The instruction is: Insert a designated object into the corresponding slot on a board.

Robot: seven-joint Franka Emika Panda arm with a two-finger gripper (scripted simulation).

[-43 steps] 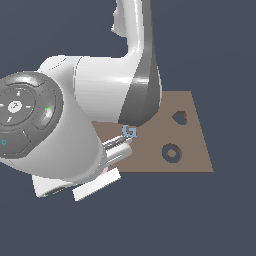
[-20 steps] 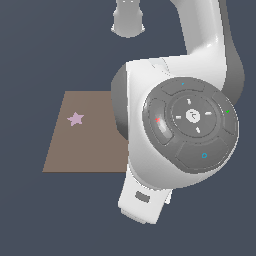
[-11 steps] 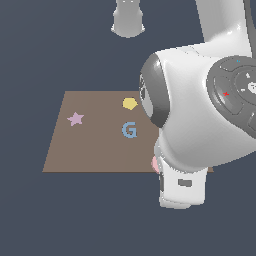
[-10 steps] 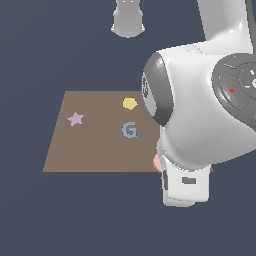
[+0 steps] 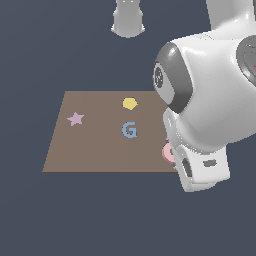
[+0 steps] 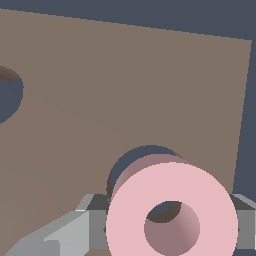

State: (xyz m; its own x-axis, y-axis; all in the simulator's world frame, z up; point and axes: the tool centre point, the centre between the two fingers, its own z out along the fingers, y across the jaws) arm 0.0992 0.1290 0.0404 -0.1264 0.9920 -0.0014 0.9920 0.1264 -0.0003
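Note:
The pale pink ring [image 6: 172, 210] fills the near part of the wrist view, held between my grey fingers [image 6: 70, 231] on either side. My gripper [image 6: 170, 227] is shut on it. Just behind the ring lies the dark ring-shaped slot [image 6: 131, 161] in the brown board [image 6: 125, 75]; the ring covers most of the slot. In the exterior view only an edge of the pink ring [image 5: 168, 152] shows beside the white hand [image 5: 200, 170], near the board's [image 5: 95, 155] right end. The slot is hidden there by the arm.
A lilac star [image 5: 75, 119], a yellow pentagon [image 5: 130, 103] and a blue letter G [image 5: 129, 130] lie on the board. Another dark recess [image 6: 7, 95] is cut off at the wrist view's edge. The robot base [image 5: 128, 20] stands behind the board.
The arm has swung across the board to the exterior view's right, uncovering the G and the pentagon. In the last half second the hand and the ring shifted slightly further right.

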